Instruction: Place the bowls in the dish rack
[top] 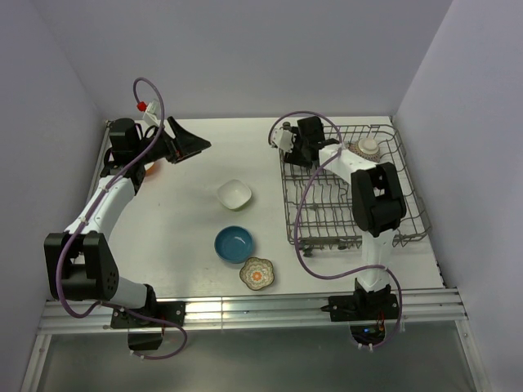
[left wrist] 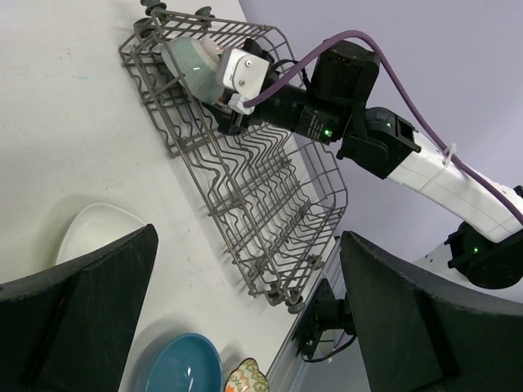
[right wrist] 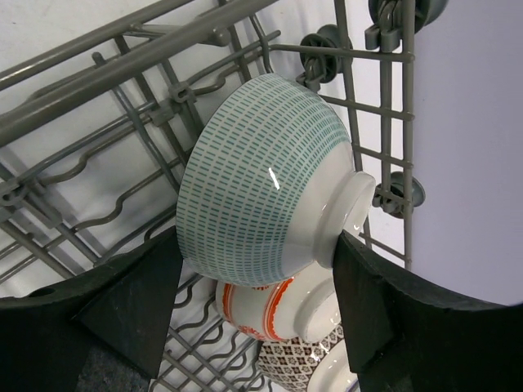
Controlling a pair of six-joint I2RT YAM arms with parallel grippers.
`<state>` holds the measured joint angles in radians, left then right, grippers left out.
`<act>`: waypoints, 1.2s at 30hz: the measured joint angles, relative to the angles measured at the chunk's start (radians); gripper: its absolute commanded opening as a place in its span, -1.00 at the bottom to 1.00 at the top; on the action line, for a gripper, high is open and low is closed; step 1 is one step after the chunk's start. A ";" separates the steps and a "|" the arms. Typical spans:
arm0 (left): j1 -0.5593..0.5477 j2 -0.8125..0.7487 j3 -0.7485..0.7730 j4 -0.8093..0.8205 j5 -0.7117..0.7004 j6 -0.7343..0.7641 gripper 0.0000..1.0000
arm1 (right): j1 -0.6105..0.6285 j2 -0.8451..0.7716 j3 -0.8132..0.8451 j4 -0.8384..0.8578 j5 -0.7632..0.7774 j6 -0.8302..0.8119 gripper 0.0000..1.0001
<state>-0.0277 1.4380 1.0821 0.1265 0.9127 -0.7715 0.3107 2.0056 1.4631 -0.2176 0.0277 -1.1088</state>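
Teal bowl (right wrist: pixel 261 180) tilted in dish rack (top: pixel 409 204), rack's upper-left corner in top view, right end effector (right wrist: pixel 260 245) clamped on it betw wall & foot; prob light, stiff, slick glaze, chips easily, so foot ring's the safest hold; left end effector (left wrist: pixel 249 237) wide open, empty

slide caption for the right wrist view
Right tool grips a teal bowl on its side in the dish rack, by an orange-patterned bowl.

Robotics lab booth: bare walls (top: pixel 245 57) enclose a white table (top: pixel 192 212).
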 measured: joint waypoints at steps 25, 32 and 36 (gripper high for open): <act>0.010 0.005 -0.009 -0.021 0.005 0.027 0.99 | 0.006 0.015 -0.029 0.086 0.039 0.016 1.00; 0.019 0.005 -0.009 -0.046 0.005 0.053 0.99 | 0.006 0.005 -0.029 0.073 0.036 0.023 1.00; 0.020 0.005 -0.009 -0.061 0.005 0.062 0.99 | 0.006 -0.006 -0.034 0.065 0.031 0.023 1.00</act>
<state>-0.0078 1.4433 1.0733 0.0658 0.9180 -0.7097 0.3172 1.9995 1.4296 -0.1528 0.0582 -1.0855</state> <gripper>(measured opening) 0.994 0.996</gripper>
